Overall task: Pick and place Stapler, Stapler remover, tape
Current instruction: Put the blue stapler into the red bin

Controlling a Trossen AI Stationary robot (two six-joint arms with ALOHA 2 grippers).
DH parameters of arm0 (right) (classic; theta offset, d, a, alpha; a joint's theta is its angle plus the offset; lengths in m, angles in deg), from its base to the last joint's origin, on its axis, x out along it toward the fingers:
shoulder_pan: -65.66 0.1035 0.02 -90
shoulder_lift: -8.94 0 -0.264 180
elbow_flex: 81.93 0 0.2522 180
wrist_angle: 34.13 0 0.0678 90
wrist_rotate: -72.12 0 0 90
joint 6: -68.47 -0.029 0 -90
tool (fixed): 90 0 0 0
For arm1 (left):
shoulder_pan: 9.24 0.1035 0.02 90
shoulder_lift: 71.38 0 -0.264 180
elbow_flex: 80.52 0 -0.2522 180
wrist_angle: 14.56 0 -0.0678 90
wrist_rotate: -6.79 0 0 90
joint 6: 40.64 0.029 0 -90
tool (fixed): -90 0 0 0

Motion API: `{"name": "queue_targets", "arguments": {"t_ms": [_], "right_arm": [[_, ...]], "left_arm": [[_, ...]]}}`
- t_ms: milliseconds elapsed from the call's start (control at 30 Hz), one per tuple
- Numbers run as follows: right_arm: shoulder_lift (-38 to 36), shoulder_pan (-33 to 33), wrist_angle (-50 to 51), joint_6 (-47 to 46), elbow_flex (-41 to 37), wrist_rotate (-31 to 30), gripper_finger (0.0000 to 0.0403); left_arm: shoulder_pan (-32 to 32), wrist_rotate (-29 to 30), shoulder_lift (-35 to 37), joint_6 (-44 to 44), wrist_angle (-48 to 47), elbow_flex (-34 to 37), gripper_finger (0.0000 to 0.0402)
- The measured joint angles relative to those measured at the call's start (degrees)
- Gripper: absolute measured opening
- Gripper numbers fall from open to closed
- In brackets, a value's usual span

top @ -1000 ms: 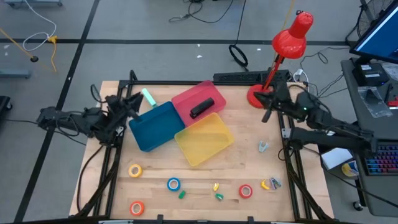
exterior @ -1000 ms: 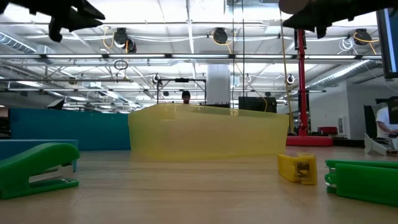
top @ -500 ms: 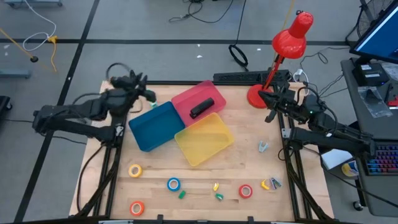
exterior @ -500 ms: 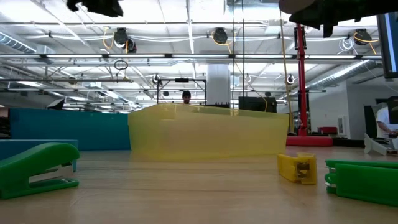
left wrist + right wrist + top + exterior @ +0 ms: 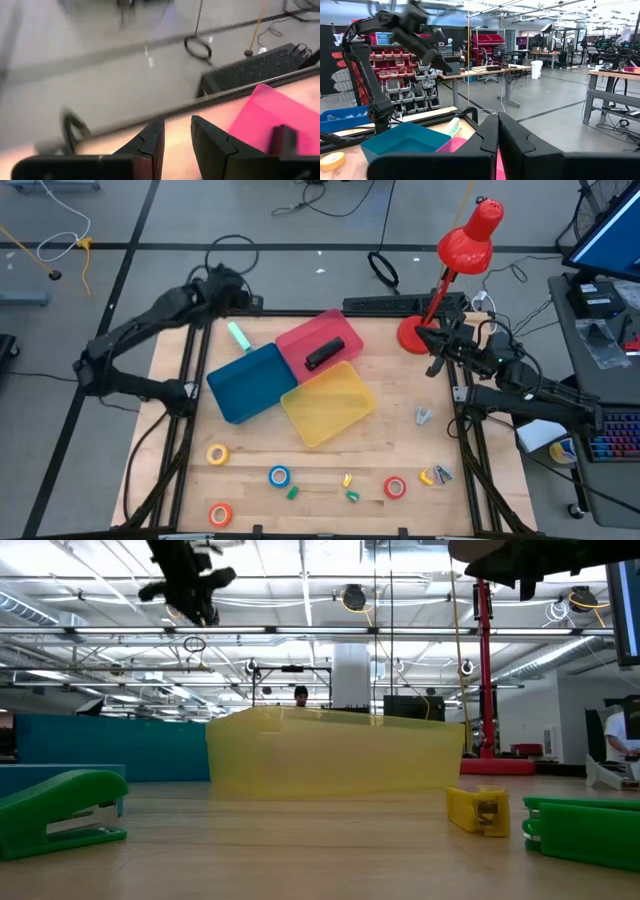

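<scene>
Your left gripper [image 5: 238, 297] hangs high over the far left corner of the table [image 5: 385, 420], its fingers [image 5: 150, 142] slightly apart with nothing between them. Your right gripper [image 5: 432, 350] waits above the far right edge, beside the base of the red lamp [image 5: 462, 252], its fingers [image 5: 487, 135] pressed together and empty. Just below the left gripper a pale green object [image 5: 238, 336] rests on the far rim of the blue bin [image 5: 245, 383]; what it is cannot be made out. The red bin [image 5: 305, 340] already holds a black stapler [image 5: 321, 355], and the yellow bin [image 5: 328, 405] looks empty. The tape is all along the near edge, well apart from both grippers: a yellow roll [image 5: 217, 453], a blue roll [image 5: 279, 476], an orange roll [image 5: 220, 514] and a red roll [image 5: 395, 487]. Small green pieces [image 5: 352, 496] lie between the blue and red rolls, a yellow piece [image 5: 428, 477] sits to the right of the red roll, and a grey staple remover [image 5: 423, 416] lies near the right edge. You appear to be between picks, with most sorting left. The next move likely calls for bringing the left gripper toward the near side, lowering it over a roll, opening wider and closing on the ring.
</scene>
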Motion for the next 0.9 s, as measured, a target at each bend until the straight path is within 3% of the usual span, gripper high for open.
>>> {"name": "queue_targets", "arguments": {"t_ms": [100,200,533,900], "right_arm": [[0.00,0.00,0.02,-0.02,0.00,0.00,0.0001],[0.00,0.00,0.02,-0.02,0.00,0.00,0.0001],[0.00,0.00,0.01,-1.23,0.00,0.00,0.0001],[0.00,0.00,0.02,-1.24,0.00,0.00,0.0001]], "left_arm": [[5.35,-8.19,-3.12,-7.75,-4.50,-0.03,0.0097],[9.02,-11.88,-6.86,-12.64,-9.70,-0.03,0.0097],[13.42,-15.06,-17.19,-19.06,-11.38,-0.01,0.0097],[13.69,-14.85,-22.73,-22.43,-12.56,0.01,0.0098]]}}
